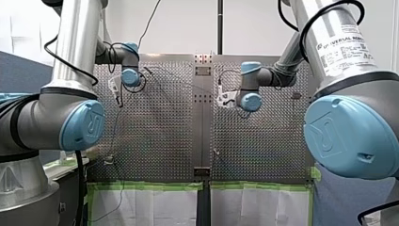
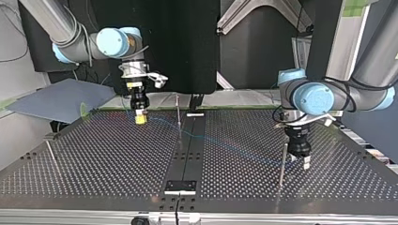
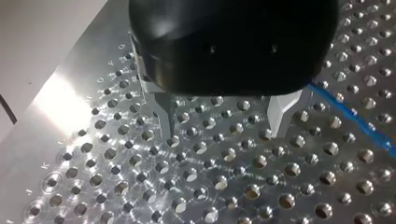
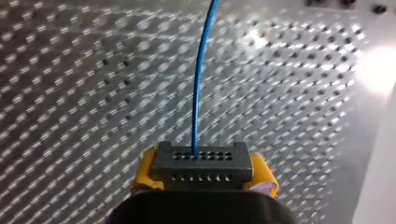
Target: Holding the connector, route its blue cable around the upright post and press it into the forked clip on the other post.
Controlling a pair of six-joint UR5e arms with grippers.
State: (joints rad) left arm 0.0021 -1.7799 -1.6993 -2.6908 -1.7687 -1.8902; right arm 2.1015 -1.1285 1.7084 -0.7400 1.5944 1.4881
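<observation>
The right arm enters the top view from 11 o'clock with its wrist turned straight down, placing the right gripper well above the perforated table at about 10 o'clock from the table's middle. Its yellow pads are closed on the dark grey connector, one pad on each side. The blue cable leaves the connector's face and runs ahead of the gripper over the table. In the top view the cable shows as a faint line heading toward 4 o'clock, past the centre post. Which side of the post it takes cannot be determined. The left arm enters from 2 o'clock, also pointing down, and holds the left gripper at about 4 o'clock, just beside a second upright post. Its metal fingers stand wide apart with only bare table between them, and their tips are close to the holes. The cable lies beside the outer finger, not touching it. A third thin post stands at 8 o'clock. A dark panel stands behind the table, and a grey sheet lies at 10 o'clock off its edge. Green tape borders the table's near edge in the front view.
</observation>
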